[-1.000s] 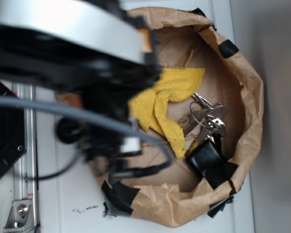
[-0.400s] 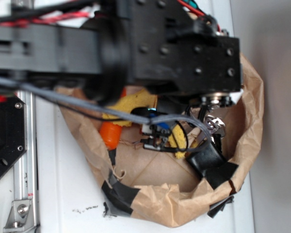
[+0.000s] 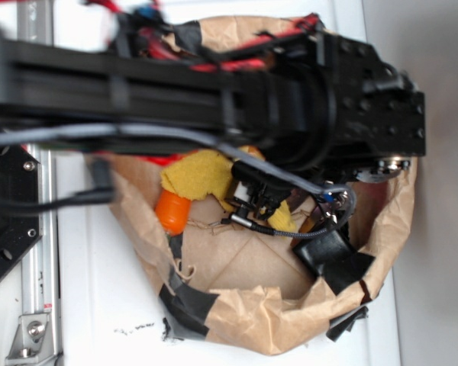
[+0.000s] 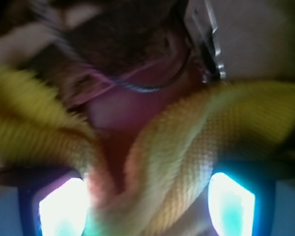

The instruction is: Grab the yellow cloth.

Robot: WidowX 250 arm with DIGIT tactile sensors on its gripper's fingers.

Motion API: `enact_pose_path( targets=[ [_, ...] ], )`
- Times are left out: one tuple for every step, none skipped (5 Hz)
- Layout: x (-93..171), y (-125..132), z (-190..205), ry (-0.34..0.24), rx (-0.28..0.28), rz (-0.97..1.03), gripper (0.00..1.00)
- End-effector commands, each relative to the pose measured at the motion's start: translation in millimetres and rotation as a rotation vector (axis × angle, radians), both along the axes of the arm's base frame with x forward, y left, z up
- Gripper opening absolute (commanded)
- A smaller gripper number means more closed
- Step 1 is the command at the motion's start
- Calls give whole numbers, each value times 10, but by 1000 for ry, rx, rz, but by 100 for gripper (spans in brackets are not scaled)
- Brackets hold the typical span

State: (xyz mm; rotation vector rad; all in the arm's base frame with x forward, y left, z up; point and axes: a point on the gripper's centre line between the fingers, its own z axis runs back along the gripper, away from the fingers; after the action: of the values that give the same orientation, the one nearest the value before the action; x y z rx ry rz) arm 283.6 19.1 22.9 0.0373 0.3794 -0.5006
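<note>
Gripper (image 4: 146, 196): seen only from the wrist, two glowing finger pads (image 4: 61, 209) low at left and right with a gap between them; spread apart, not clenched.
Between the pads: a fold of the cloth (image 4: 187, 147) fills the gap, very close to the lens and blurred; whether the pads press on it cannot be told.
Cloth, wrist view: yellow woven folds run from the left edge down to the middle and up to the right edge.
Cloth, exterior view: a yellow patch (image 3: 198, 174) shows under the arm, inside the bag, with a smaller strip further right by the cables.
Arm (image 3: 214, 91): black, lies across the top half of the exterior view and hides the gripper and most of the cloth.
Carrot (image 3: 172, 212): orange, just left of and below the yellow patch, touching or nearly so.
Keys (image 4: 206, 39): metal, at the top right of the wrist view, above the cloth, with a thin ring looping left.
Black piece (image 3: 330, 253): lies low right in the bag, apart from the yellow patch.
Bag (image 3: 275, 320): brown paper, rim rolled down, black tape on its edge.
Surface (image 3: 99, 305): white, under the bag.
</note>
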Motion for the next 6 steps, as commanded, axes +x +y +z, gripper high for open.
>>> enact_pose_path(
  targets=[
    [-10,164,9,-36,67,-16,0],
    [-28,188,67,-56,42,5,0],
    [-39,171,287,-114,48,-11,0],
    [-64,19,767,-311,25,21,0],
    [-180,-57,1252,-475,13,69,0],
    [-338,-39,1739,-560,-6,244,0]
  ],
)
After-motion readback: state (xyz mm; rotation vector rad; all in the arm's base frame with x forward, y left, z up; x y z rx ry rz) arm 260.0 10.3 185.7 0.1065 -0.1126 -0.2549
